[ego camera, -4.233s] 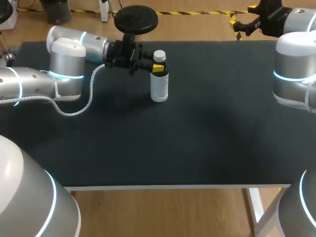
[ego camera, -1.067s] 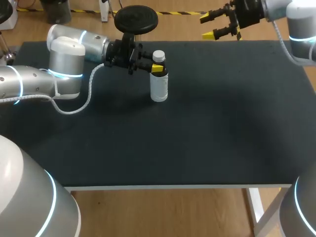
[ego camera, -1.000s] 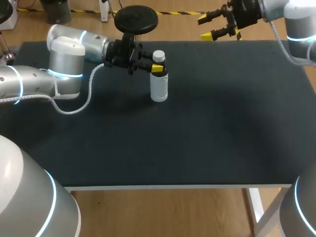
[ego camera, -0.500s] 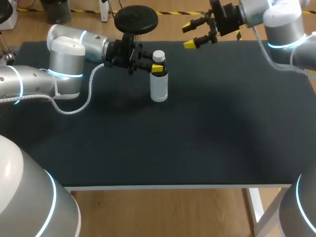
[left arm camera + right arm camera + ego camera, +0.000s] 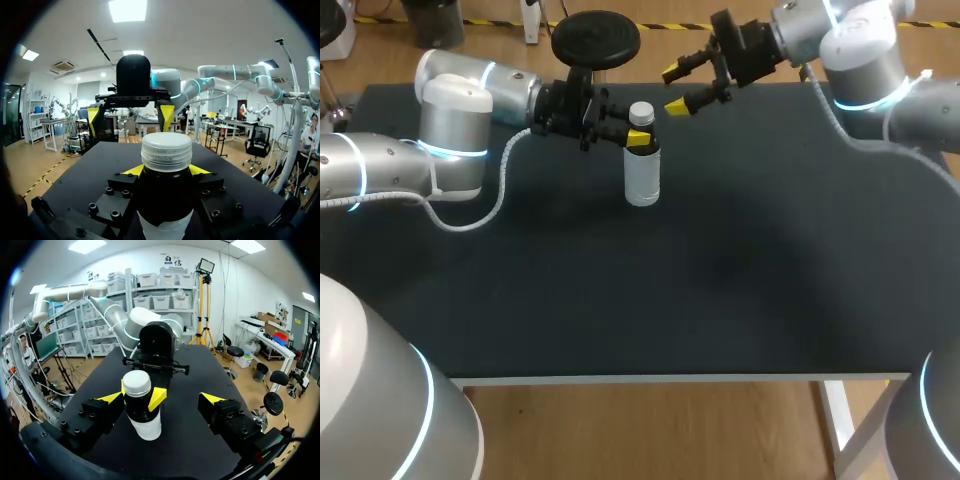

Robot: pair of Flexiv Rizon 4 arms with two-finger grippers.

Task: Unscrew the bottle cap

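A white bottle (image 5: 642, 172) with a dark neck and a pale screw cap (image 5: 641, 113) stands upright at the back of the black table, left of centre. My left gripper (image 5: 638, 136) comes in from the left and is shut on the neck just under the cap. In the left wrist view the cap (image 5: 166, 148) rises between its yellow fingertips (image 5: 134, 170). My right gripper (image 5: 674, 89) hovers open just right of the cap, apart from it. In the right wrist view the bottle (image 5: 145, 427) stands ahead of the right gripper (image 5: 161, 398), nearer one finger.
The black table top (image 5: 720, 270) stretches out in front of and to the right of the bottle. A white cable (image 5: 505, 195) from my left arm droops onto the table beside the left gripper. The table's front edge (image 5: 670, 378) is white.
My right arm has swung left along the table's back edge, bringing its open gripper close to the bottle cap. The left gripper and the bottle have stayed put.
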